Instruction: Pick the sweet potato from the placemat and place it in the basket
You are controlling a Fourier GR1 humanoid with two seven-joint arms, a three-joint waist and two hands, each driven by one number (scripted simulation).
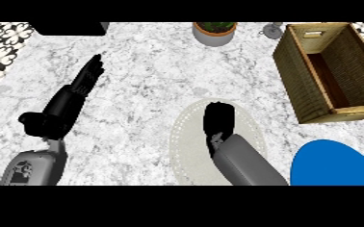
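Note:
The round pale placemat (186,139) lies on the counter at lower centre. My right hand (219,118) hangs over its upper part, the grey forearm coming in from the lower edge. No sweet potato shows; the hand covers the spot on the mat beneath it. The wicker basket (302,84) stands at the right, its inside showing nothing, well apart from the hand. My left hand (86,79) rests open at the left, fingers straight and pointing up and to the right, with nothing in it.
A potted plant (213,32) stands at the back centre, a small grey object (273,30) beside it. A black object (68,28) sits at the back left. A blue rounded thing (328,164) fills the lower right corner.

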